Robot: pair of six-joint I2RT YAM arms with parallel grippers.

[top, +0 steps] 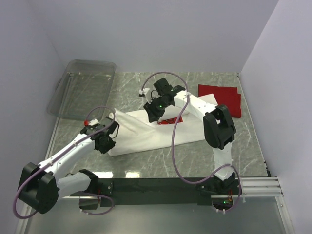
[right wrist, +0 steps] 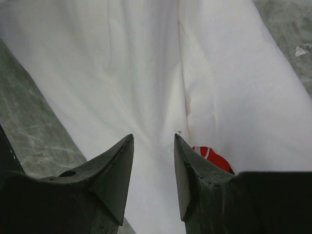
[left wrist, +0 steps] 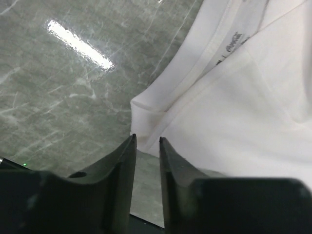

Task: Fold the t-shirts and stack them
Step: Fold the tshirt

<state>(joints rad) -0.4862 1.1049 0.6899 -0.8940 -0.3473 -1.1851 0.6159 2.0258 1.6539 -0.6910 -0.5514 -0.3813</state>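
The white t-shirt (top: 146, 132) lies partly folded across the middle of the table, its red chest graphic (top: 170, 120) peeking out under a fold. The red t-shirt (top: 222, 96) lies folded at the back right. My left gripper (top: 107, 146) is at the white shirt's near left corner. In the left wrist view its jaws (left wrist: 146, 140) stand slightly apart and empty, tips just short of the shirt's hem (left wrist: 146, 114). My right gripper (top: 152, 116) hovers over the shirt's middle, open and empty (right wrist: 153, 138), with white cloth (right wrist: 146, 63) and a bit of the graphic (right wrist: 213, 158) below.
A clear plastic bin (top: 83, 92) stands at the back left. The marble tabletop (top: 146, 163) shows in front of the shirt. White walls close in the left, back and right sides. The arms' base rail (top: 161, 187) runs along the near edge.
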